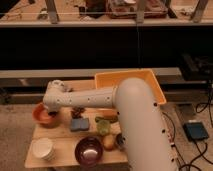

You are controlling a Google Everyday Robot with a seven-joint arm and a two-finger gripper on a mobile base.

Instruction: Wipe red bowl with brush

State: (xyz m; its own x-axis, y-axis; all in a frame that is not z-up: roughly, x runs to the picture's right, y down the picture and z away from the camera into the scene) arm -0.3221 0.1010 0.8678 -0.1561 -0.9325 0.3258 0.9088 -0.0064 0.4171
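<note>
Because the red bowl [39, 116] sits at the left edge of the wooden table [64, 137] with the gripper [51, 113] lowered into it, the wiping looks to be under way rather than finished, though how much of the bowl is done cannot be judged. No brush can be made out; a dark patch under the gripper may be it, and whether the gripper grasps anything cannot be told. Further right lie a blue sponge [79, 124] and a purple bowl [89, 150]; the white arm [135, 120] hides the table's right side.

White tubular arm [95, 97], dark dots along it; gripper [52, 114], seemingly dark, sits in the red bowl [36, 113].
</note>
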